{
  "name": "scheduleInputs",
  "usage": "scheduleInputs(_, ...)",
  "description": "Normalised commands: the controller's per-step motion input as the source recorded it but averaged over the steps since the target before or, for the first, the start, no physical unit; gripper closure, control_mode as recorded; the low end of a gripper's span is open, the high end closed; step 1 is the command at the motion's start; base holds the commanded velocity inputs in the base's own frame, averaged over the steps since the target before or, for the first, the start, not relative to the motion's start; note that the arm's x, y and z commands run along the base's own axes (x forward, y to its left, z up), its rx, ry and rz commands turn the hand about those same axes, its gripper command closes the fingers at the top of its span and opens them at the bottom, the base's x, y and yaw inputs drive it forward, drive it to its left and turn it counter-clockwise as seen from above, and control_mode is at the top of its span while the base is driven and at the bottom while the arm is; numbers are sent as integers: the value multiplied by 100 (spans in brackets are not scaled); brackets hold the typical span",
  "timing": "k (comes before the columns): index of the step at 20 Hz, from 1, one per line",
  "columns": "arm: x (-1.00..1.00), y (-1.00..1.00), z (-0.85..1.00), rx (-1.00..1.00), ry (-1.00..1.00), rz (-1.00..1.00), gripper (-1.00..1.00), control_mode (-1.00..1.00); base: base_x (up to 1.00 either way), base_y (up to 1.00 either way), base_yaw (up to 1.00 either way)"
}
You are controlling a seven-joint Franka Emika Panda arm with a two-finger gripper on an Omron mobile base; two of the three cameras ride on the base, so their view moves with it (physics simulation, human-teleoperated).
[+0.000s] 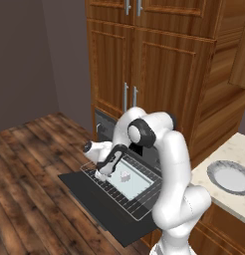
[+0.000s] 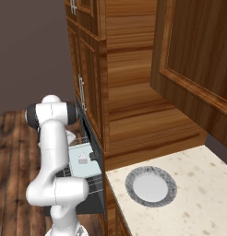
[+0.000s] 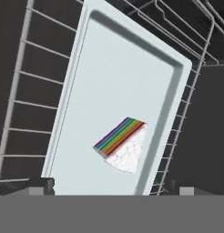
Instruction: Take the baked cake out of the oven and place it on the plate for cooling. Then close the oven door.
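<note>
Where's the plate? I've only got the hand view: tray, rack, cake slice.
Observer: The plate sits on the speckled counter, to the right of the oven; nothing lies on it.
Operator: Oven door down?
Observer: Yes, the oven door lies fully open and flat, with the rack pulled out over it.
Operator: Gripper near the cake?
Observer: The gripper hangs open over the tray's left end; the cake sits apart from it, near the tray's middle.
</note>
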Motion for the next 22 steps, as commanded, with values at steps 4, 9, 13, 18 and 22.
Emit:
scheduleInputs(4,19,0,0,8,-15,-15,-100,-100,0,0,0)
scheduleInputs(9,36,27,0,1,-1,-40,-100,-100,0,0,0)
scheduleInputs(13,8,37,0,0,-1,-46,-100,-100,0,0,0)
scheduleInputs(18,18,21,0,0,-1,-41,-100,-100,0,0,0)
scheduleInputs(22,24,-3,-1,-1,-10,-18,-100,-100,0,0,0)
